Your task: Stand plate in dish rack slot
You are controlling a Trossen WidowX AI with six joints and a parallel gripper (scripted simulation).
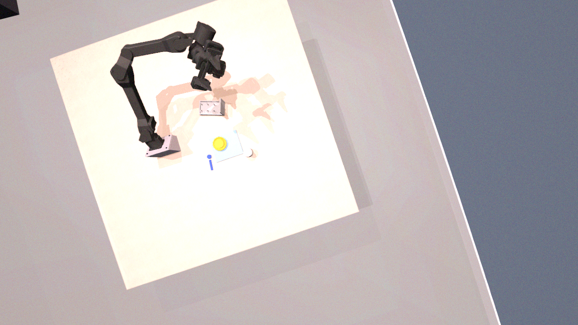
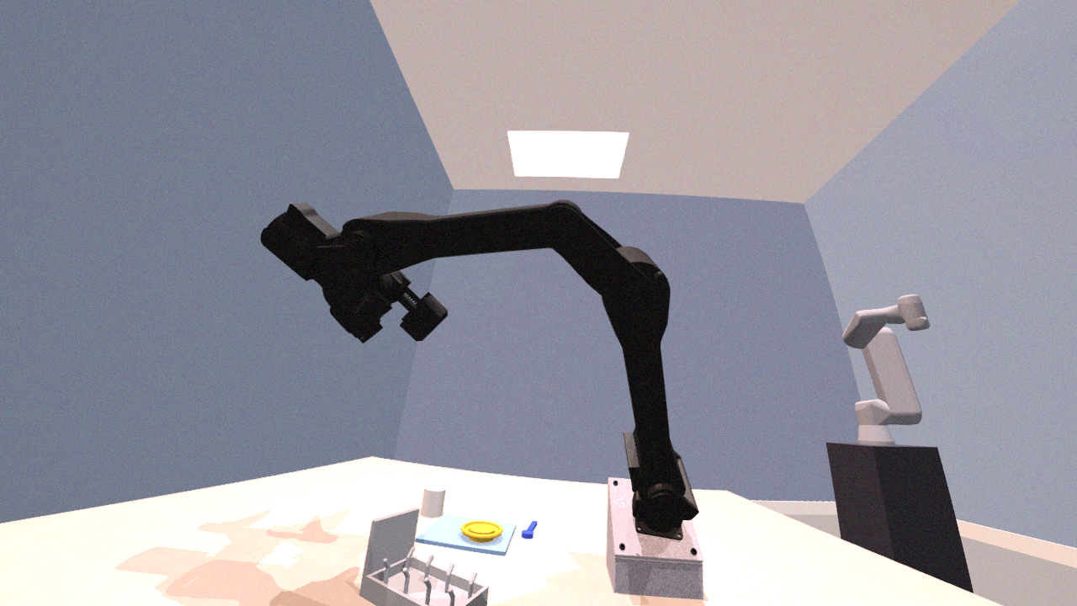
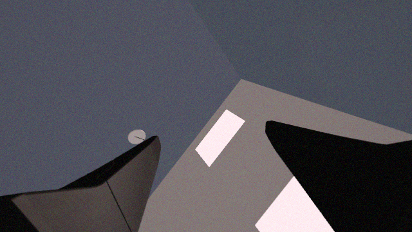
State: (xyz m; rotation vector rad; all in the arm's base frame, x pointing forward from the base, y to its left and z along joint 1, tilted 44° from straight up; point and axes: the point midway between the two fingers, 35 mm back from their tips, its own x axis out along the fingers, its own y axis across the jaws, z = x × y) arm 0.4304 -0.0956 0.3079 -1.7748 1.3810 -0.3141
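The yellow plate [image 1: 219, 143] [image 2: 481, 530] lies flat on a light blue board [image 1: 235, 152] [image 2: 444, 534]. The grey dish rack [image 1: 222, 108] [image 2: 391, 544] stands on the table apart from the board, with short upright pegs inside and a taller wall at one end. No plate is in it. My gripper [image 1: 215, 80] [image 2: 391, 332] [image 3: 212, 133] is open and empty, high above the table and away from the plate. The wrist view shows only the two fingers, walls and ceiling, with neither plate nor rack.
A white cup [image 1: 248, 152] [image 2: 432, 502] stands beside a corner of the board. A blue spoon [image 1: 211, 164] [image 2: 531, 527] lies near the board's other side. The arm's base [image 1: 173, 144] [image 2: 655, 572] stands on the table. Another, pale arm [image 2: 890, 369] stands on a dark pedestal in the background.
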